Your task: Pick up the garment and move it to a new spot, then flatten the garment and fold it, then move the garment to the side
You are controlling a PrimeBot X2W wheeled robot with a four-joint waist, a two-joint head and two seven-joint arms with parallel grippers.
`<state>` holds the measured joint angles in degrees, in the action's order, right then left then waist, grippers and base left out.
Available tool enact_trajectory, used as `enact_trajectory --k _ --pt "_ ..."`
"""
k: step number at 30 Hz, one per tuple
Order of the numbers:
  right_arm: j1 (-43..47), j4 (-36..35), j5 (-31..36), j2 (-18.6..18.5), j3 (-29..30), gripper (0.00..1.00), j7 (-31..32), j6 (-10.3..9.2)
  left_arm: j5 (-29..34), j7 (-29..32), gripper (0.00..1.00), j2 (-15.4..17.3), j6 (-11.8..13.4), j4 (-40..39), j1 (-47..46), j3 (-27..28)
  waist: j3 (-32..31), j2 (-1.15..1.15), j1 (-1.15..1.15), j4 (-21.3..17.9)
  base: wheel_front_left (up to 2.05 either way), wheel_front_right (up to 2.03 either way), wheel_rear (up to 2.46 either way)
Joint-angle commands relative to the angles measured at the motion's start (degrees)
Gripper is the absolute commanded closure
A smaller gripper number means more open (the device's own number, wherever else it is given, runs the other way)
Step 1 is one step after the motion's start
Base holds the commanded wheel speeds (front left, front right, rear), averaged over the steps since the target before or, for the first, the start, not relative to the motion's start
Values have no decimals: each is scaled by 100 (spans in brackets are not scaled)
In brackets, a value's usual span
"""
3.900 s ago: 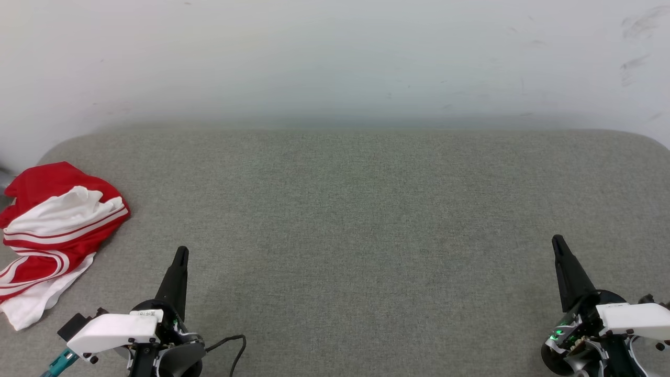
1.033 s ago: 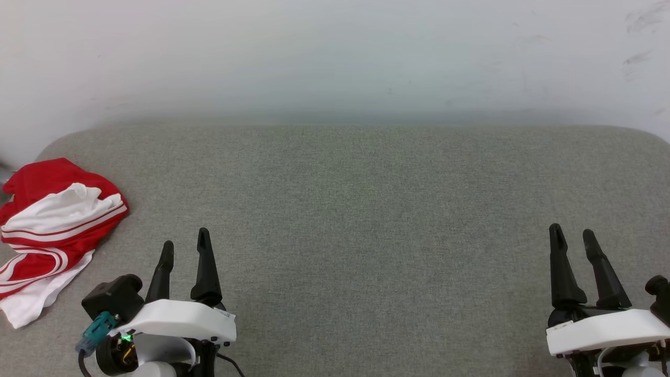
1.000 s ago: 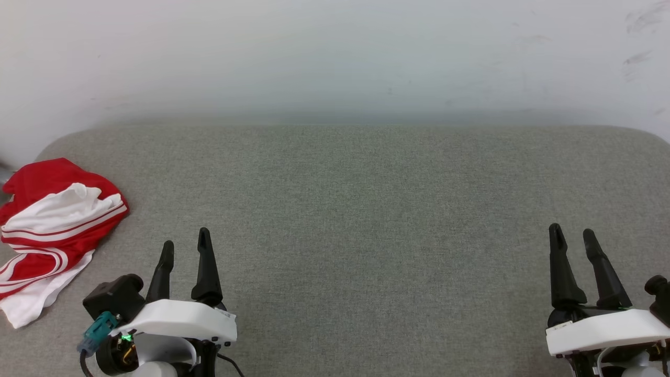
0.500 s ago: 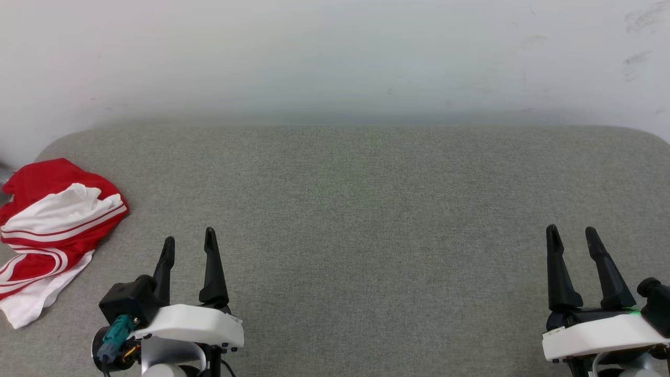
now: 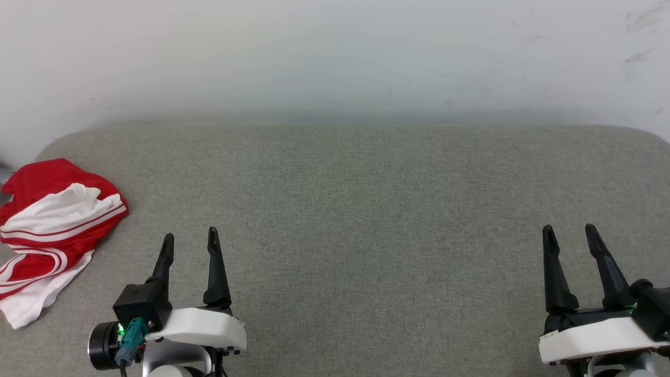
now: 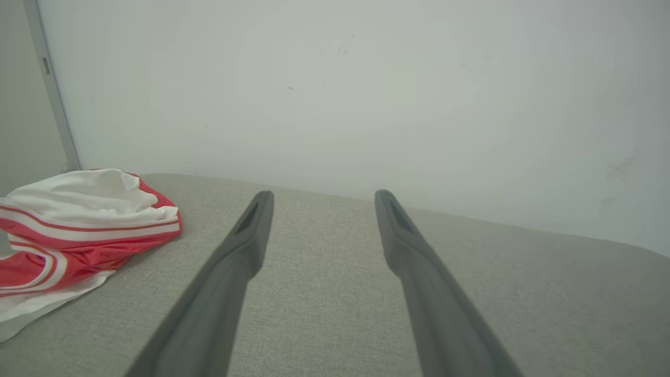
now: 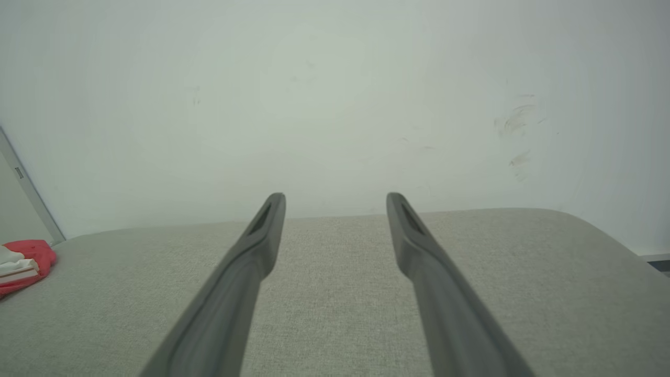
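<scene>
Rolled level since earlier, my left hand [image 5: 190, 235] and right hand [image 5: 569, 229] are spread, empty; garment [image 5: 52, 220] lies crumpled at worktop's [image 5: 366, 209] left.

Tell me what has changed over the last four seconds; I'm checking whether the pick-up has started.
Both wrists have rolled. The left gripper and right gripper each showed a single finger before. Now both fingers show on each, spread open and pointing up the head view. Nothing was grasped or released. The garment lies crumpled as before at the left end of the grey surface, untouched.
</scene>
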<state>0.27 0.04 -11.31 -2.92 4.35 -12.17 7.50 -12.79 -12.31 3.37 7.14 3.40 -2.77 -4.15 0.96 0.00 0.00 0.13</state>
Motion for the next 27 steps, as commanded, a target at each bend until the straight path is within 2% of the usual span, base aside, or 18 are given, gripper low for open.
enact_trajectory --k 1,17,27 --pt "39 -51 117 4 -12 0 -62 -1 119 -43 0 31 16 -11 32 -5 -3 0 0 -1 0 0 0" --pt "126 -63 627 6 -56 0 -230 -2 716 -215 0 -17 -54 115 76 -4 -26 0 0 13 0 0 0" --pt "191 20 643 7 -82 0 -305 -3 919 -305 0 -40 -138 93 112 47 -44 0 0 27 0 0 0"
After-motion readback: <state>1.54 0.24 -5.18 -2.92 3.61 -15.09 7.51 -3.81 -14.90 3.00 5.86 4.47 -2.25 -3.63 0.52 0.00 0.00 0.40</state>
